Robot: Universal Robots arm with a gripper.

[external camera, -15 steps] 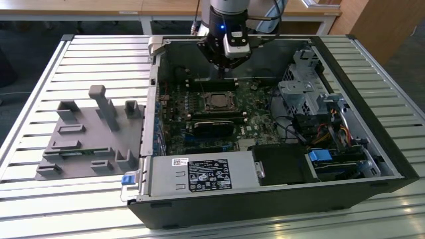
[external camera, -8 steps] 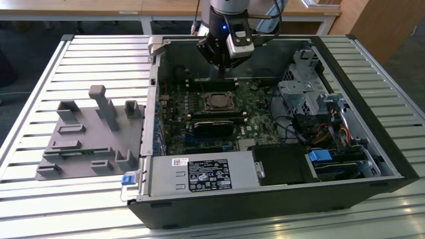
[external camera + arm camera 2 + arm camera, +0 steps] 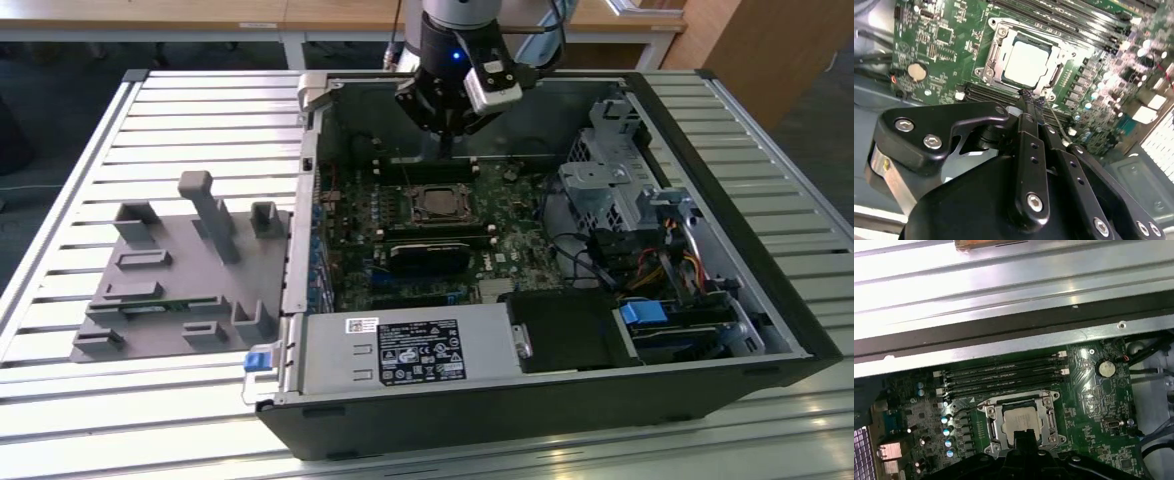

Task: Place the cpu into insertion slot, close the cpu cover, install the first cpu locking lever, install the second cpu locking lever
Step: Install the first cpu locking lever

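CPU (image 3: 1026, 62) is sitting in its socket mid-board, with the cpu cover (image 3: 995, 55) lying over it. Your gripper (image 3: 1032, 97), fingers drawn together, is hovering at the socket's far edge. Pushing off-line, you are risking a slip off the thin lever (image 3: 1056, 122) onto the memory slots (image 3: 986, 92).

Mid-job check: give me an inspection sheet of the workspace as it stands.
Surface: slatted table holds an open case.
Job's things: cpu seated in socket; cover flat around it; levers unclear.
Clutter: grey fixture on the table, exterior view's left.
Grippers: claw at the socket's edge; contact unclear.
Cables: bundle inside the case, exterior view's right, off the socket.
Surroundings: wooden panel behind the table.
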